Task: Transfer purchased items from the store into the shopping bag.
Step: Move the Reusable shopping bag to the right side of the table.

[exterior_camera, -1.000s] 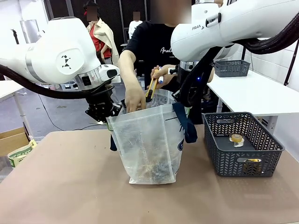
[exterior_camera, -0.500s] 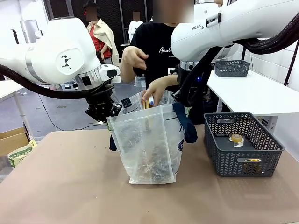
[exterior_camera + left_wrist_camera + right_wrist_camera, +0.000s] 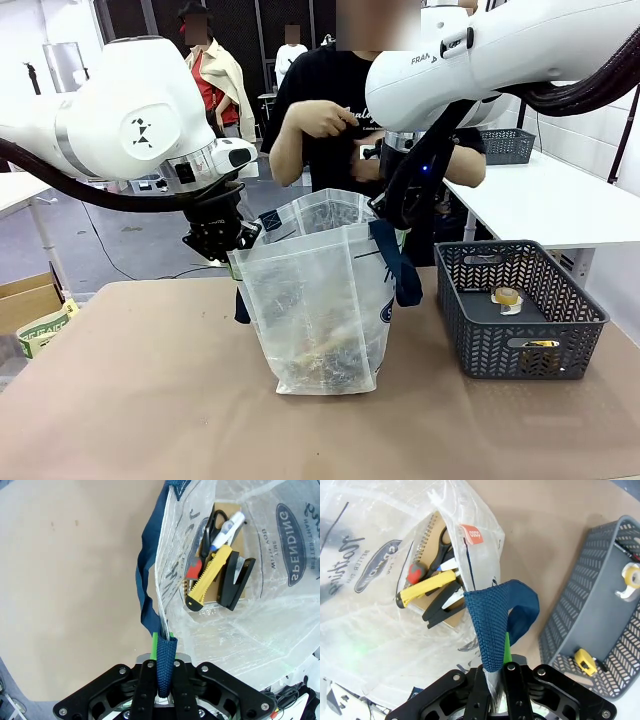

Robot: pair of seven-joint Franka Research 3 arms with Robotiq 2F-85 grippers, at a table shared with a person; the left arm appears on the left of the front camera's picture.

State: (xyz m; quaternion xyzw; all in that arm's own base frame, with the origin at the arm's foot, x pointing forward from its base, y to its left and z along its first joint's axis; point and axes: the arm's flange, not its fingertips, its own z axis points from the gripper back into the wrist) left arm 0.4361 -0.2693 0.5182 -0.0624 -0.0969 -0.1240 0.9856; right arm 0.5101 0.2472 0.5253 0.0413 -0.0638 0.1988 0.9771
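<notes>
Shopping bag (image 3: 320, 300) stands held open between left gripper (image 3: 162, 650) and right gripper (image 3: 497, 662).

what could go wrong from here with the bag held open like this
1. The left gripper and right gripper each pinch a blue strap and the bag's rim; if one slips, the shopping bag might sag shut or tip.
2. The scissors and yellow knife lie inside against thin plastic; pulling the straps further apart could puncture or tear it.

Upright shopping bag (image 3: 320, 300) between left gripper (image 3: 228, 250) and right gripper (image 3: 390, 216), basket (image 3: 520, 300) alongside.
</notes>
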